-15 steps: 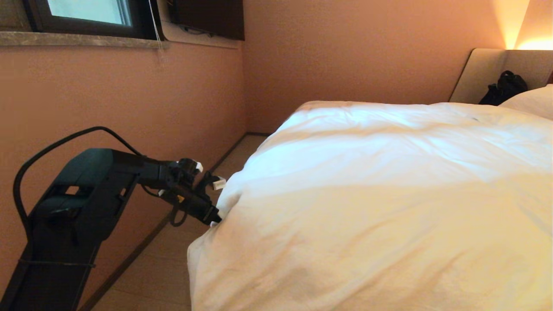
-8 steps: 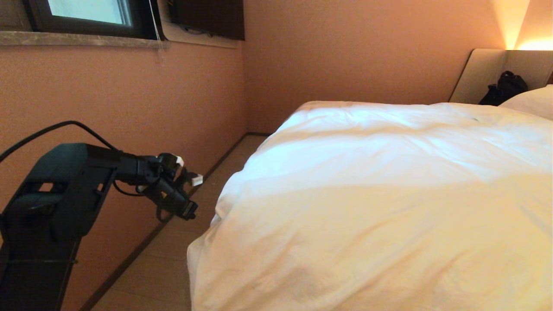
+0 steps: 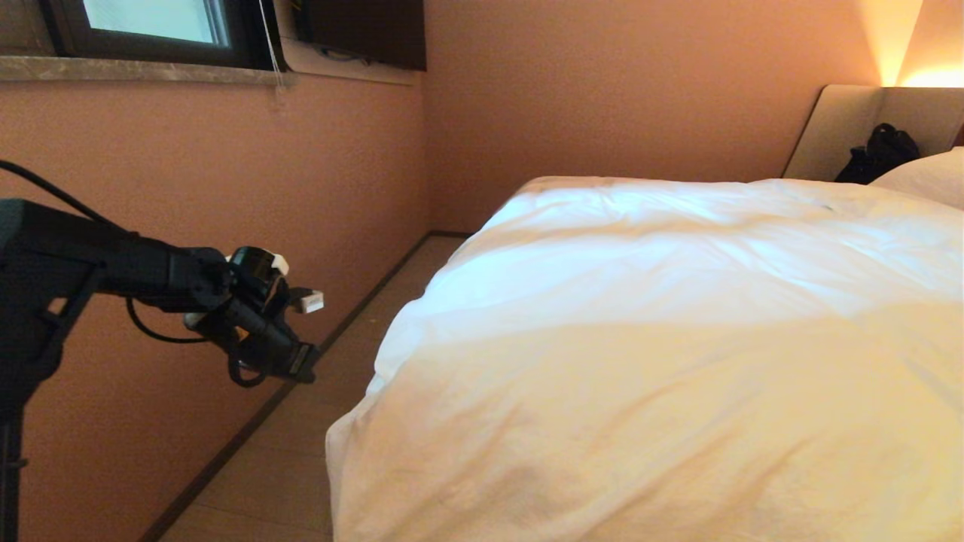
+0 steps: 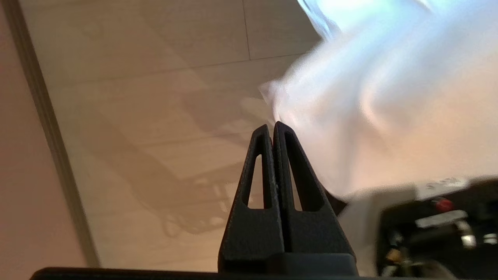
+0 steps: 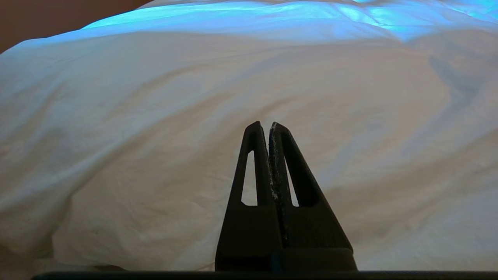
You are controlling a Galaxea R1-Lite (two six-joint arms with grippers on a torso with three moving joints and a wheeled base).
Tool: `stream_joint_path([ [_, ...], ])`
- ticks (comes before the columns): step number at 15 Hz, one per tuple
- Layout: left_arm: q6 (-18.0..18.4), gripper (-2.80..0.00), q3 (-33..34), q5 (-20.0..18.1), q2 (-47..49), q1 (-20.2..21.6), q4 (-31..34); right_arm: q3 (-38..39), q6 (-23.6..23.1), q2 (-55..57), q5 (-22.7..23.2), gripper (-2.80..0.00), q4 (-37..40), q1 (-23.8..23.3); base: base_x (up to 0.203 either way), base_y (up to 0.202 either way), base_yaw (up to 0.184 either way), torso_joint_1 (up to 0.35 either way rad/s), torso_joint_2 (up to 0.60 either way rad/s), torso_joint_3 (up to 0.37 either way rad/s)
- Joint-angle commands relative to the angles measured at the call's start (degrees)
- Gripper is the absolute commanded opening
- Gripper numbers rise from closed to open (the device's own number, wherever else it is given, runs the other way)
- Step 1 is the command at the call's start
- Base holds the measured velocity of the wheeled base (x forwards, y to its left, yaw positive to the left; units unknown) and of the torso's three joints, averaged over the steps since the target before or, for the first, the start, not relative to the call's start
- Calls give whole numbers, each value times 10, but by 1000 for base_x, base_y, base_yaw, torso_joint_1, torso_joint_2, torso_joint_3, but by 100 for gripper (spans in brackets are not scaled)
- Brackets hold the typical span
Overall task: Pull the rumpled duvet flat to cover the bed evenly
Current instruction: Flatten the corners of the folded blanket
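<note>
head view: left tool [image 3: 300, 363] pressed together, empty, clear of duvet [image 3: 648, 361]; right tool [image 5: 269, 125] unseen here, together.

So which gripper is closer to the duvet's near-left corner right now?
Probably left. The left gripper hangs shut over the floor, apart from the duvet corner. The right gripper, shut too, faces the duvet's side, outside the head view.

You see the bed [image 3: 851, 128] with its beige headboard at the far end. The white duvet [image 3: 648, 361] covers it, and a pillow [image 3: 922, 177] lies near the headboard.
</note>
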Motion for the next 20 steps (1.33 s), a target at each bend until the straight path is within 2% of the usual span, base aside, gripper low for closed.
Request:
stream_joint_path([
  [1, -31, -280, 115, 1, -155, 1, -39, 0, 0, 0, 0, -280, 0, 0, 0, 0, 0, 0, 0, 0],
  [3, -77, -280, 222, 2, -267, 1, -99, 0, 0, 0, 0, -280, 0, 0, 0, 0, 0, 0, 0, 0],
  [6, -128, -280, 324, -4, -389, 1, -150, 0, 0, 0, 0, -280, 0, 0, 0, 0, 0, 0, 0, 0],
  [7, -140, -280, 350, -17, -421, -1, -157, 0, 0, 0, 0, -280, 0, 0, 0, 0, 0, 0, 0, 0],
  [10, -185, -280, 408, -144, -490, -7, -163, 0, 0, 0, 0, -280, 0, 0, 0, 0, 0, 0, 0, 0],
  [12, -200, -280, 473, -236, -559, -7, -166, 0, 0, 0, 0, -280, 0, 0, 0, 0, 0, 0, 0, 0],
  [13, -202, -280, 504, -264, -593, -7, -167, 0, 0, 0, 0, -280, 0, 0, 0, 0, 0, 0, 0, 0],
  [17, -205, -280, 585, -326, -724, -8, -179, 0, 0, 0, 0, -280, 0, 0, 0, 0, 0, 0, 0, 0],
  [20, -206, -280, 630, -351, -792, -8, -182, 0, 0, 0, 0, -280, 0, 0, 0, 0, 0, 0, 0, 0],
])
